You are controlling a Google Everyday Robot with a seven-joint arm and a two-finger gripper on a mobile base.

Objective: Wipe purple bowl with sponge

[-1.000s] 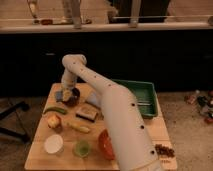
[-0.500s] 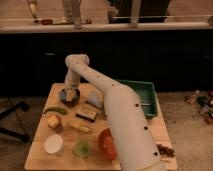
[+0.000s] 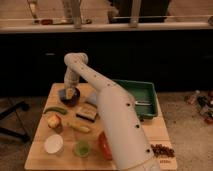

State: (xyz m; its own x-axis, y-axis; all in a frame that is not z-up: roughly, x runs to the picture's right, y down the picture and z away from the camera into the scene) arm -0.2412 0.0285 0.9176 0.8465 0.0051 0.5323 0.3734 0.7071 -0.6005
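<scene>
The purple bowl stands on the wooden table at the back left. My gripper points down into the bowl's mouth, at the end of the white arm that reaches in from the lower right. A small blue-grey sponge shows between the fingers, right at the bowl's opening. The gripper hides most of the bowl's inside.
A green tray stands at the back right. A tan block with a dark underside lies beside the bowl. A green vegetable, a fruit, a white bowl, a small green bowl and an orange-red bowl lie in front.
The gripper has shifted slightly to the right over the purple bowl, with the sponge still in it. Nothing else has moved.
</scene>
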